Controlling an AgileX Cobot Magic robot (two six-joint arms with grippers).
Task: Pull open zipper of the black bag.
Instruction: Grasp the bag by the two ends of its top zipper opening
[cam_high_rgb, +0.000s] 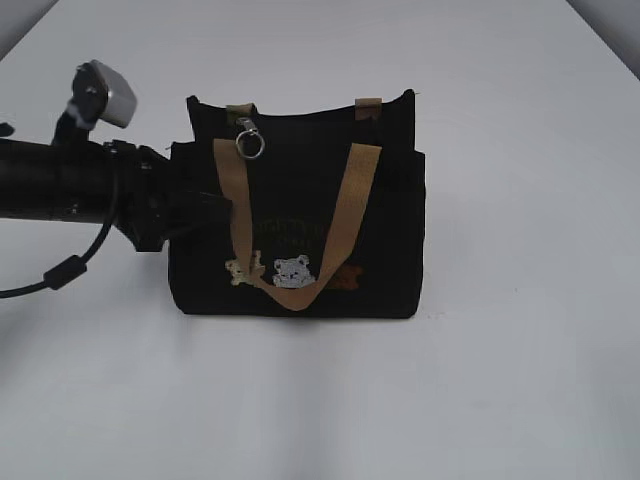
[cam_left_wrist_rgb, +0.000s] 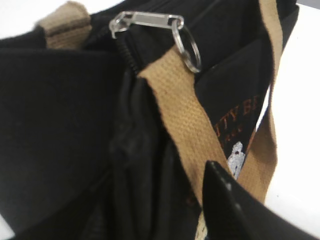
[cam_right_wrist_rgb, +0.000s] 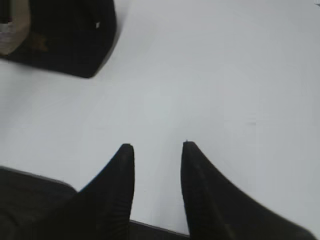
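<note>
The bag (cam_high_rgb: 300, 220) stands upright mid-table (cam_high_rgb: 520, 380); it looks soft and light, likely to sag or slide when tugged, so the ring (cam_high_rgb: 250, 147) on the zipper (cam_left_wrist_rgb: 145, 22) pull is the likeliest hold. The left gripper (cam_high_rgb: 205, 215) sits against the bag's left side, grip unclear; the right gripper (cam_right_wrist_rgb: 157, 175) hangs open, empty, over bare white tabletop with ample room.

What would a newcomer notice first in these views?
The black bag standing mid-table, tan handle drooping over its bear patches. Next, the silver zipper pull and ring at its top left corner. The left arm presses in at the bag's left side; the right gripper hangs open over bare table.
</note>
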